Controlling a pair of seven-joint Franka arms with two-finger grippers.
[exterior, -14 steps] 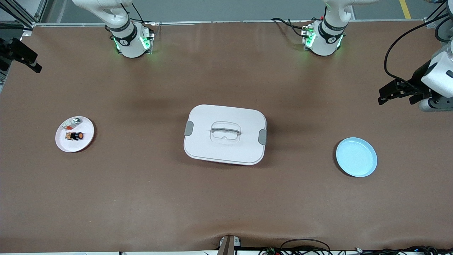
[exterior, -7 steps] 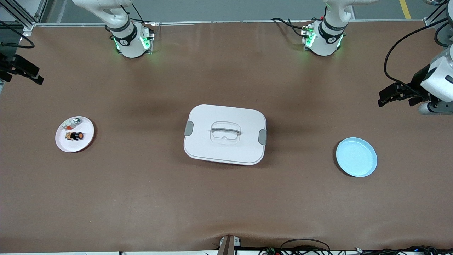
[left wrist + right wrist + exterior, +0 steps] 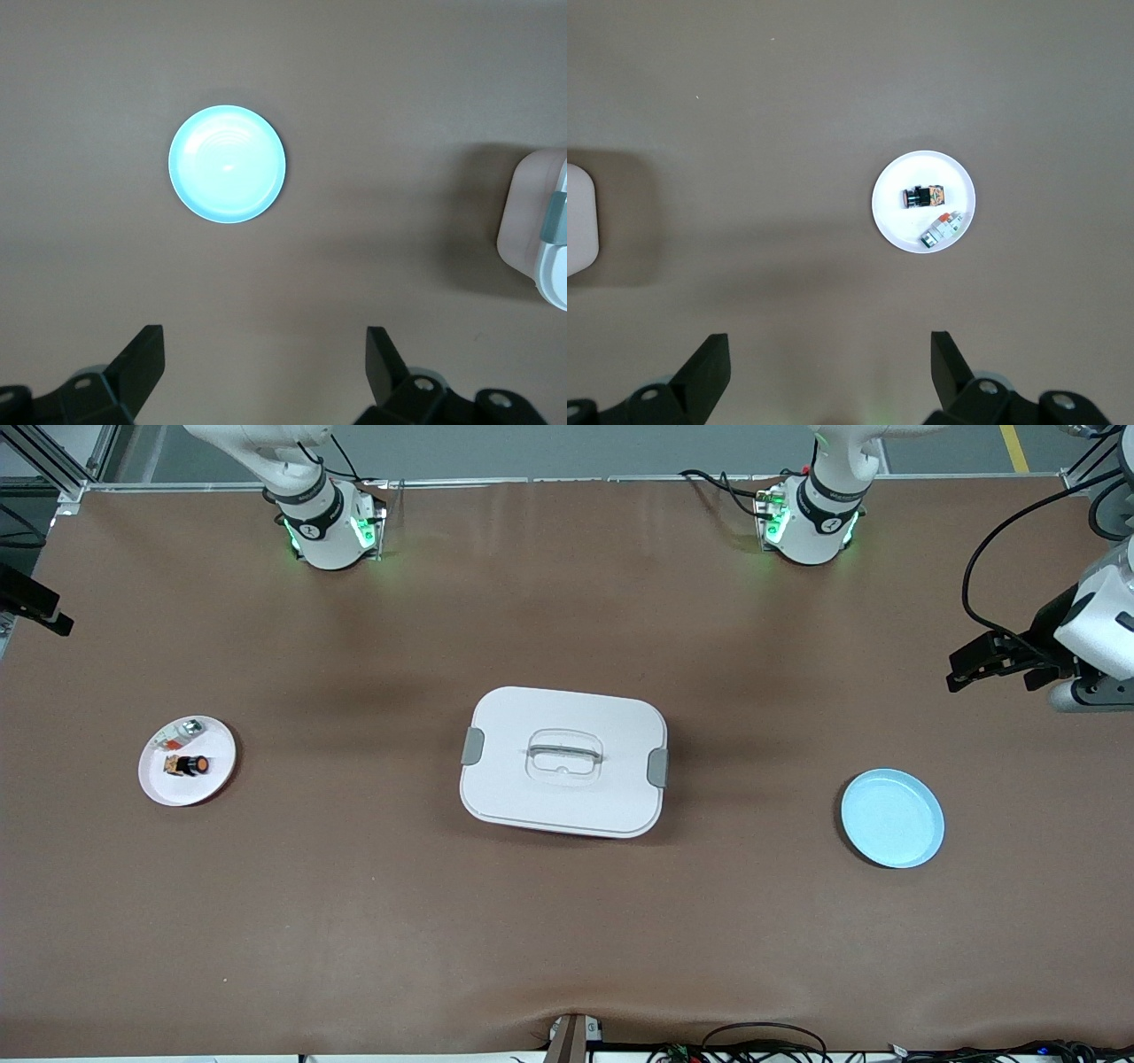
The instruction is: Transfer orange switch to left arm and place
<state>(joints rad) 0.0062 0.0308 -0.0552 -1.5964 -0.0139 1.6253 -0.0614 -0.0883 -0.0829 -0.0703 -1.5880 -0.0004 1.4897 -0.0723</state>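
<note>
The orange switch [image 3: 189, 765] is lying on its side in the white plate [image 3: 217, 776] toward the right arm's end of the table, so nothing of the transfer is done yet: no pick-up, no handover, no placing. Sharing that plate, just beside the switch at about its eleven o'clock in the front view, is a small silver-and-clear part [image 3: 180, 732] with a red bit; it is sitting close enough that a careless grasp could catch it too.

The right gripper [image 3: 830, 372] is hanging high over the table, its fingers spread wide and holding nothing, with the plate and switch [image 3: 923, 197] well apart from it below. The left gripper [image 3: 266, 365] is likewise hanging high over its own end, fingers wide apart and empty, looking down on the blue plate [image 3: 227, 164], which is lying bare and is probably where the switch is going.

At three o'clock from the white plate, in the middle of the table, the box [image 3: 564, 761] is standing between the two plates. It is blocking the straight path, so I judge the handover is going to need height above its lid.
</note>
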